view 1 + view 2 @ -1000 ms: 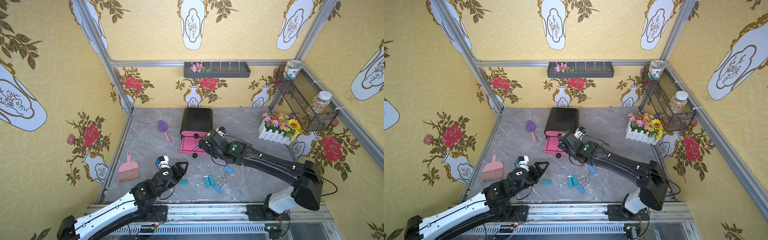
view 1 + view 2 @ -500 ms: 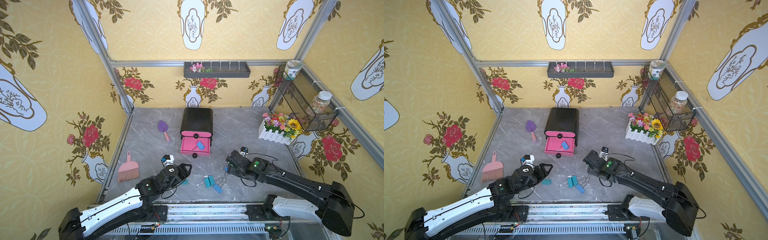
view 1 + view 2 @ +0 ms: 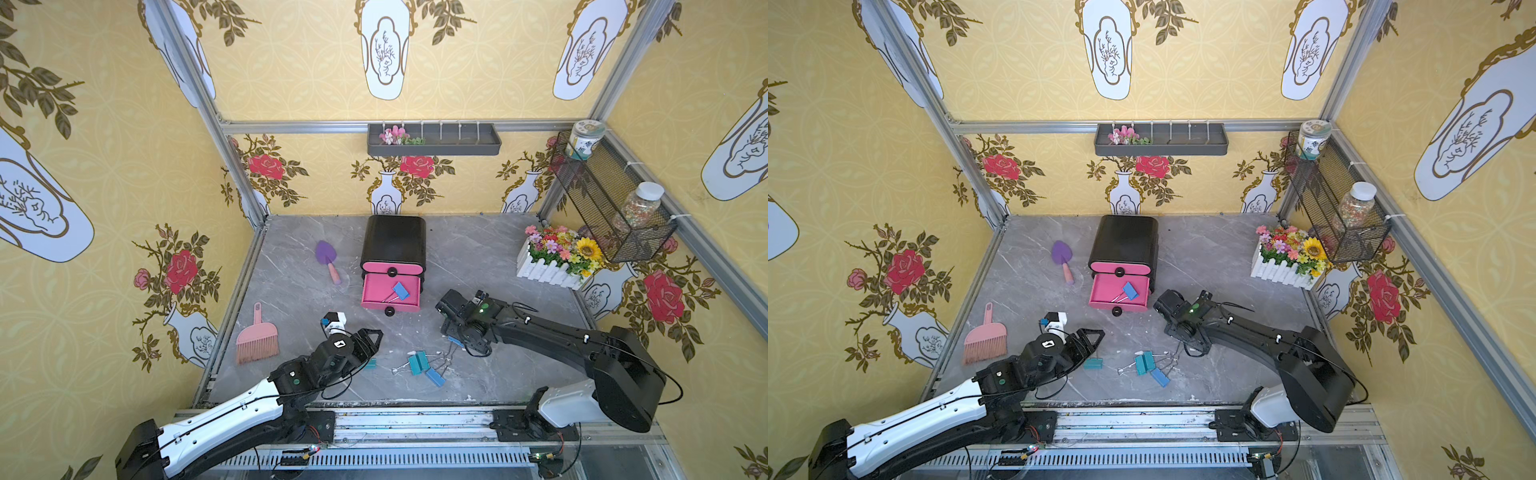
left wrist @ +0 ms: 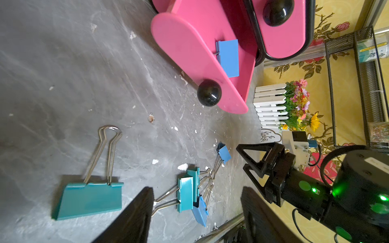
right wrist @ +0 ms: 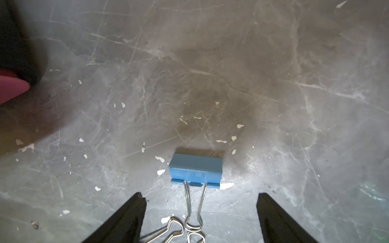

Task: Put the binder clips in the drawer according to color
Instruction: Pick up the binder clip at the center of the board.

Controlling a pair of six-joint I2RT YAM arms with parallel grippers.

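The black drawer (image 3: 392, 245) (image 3: 1125, 243) stands mid-table with one pink drawer pulled out, and a blue binder clip (image 3: 401, 290) (image 4: 228, 57) lies in it. My right gripper (image 5: 201, 202) (image 3: 451, 332) is open, low over a blue clip (image 5: 195, 168) whose wire handles lie between its fingers. My left gripper (image 3: 374, 338) (image 4: 195, 202) is open and empty, just above a lone teal clip (image 3: 371, 364) (image 4: 90, 197). Two teal clips (image 3: 417, 362) and a blue clip (image 3: 435, 377) lie tangled between the arms.
A purple trowel (image 3: 328, 259) lies left of the cabinet and a pink brush (image 3: 257, 336) at the left edge. A white picket flower box (image 3: 552, 257) stands at the right, under a wire basket (image 3: 611, 208) with jars. A grey shelf (image 3: 432, 139) hangs on the back wall.
My right arm has left the open drawer, where a blue clip now lies, and come down over a blue clip on the table with its jaws wider. The left gripper barely shifted.
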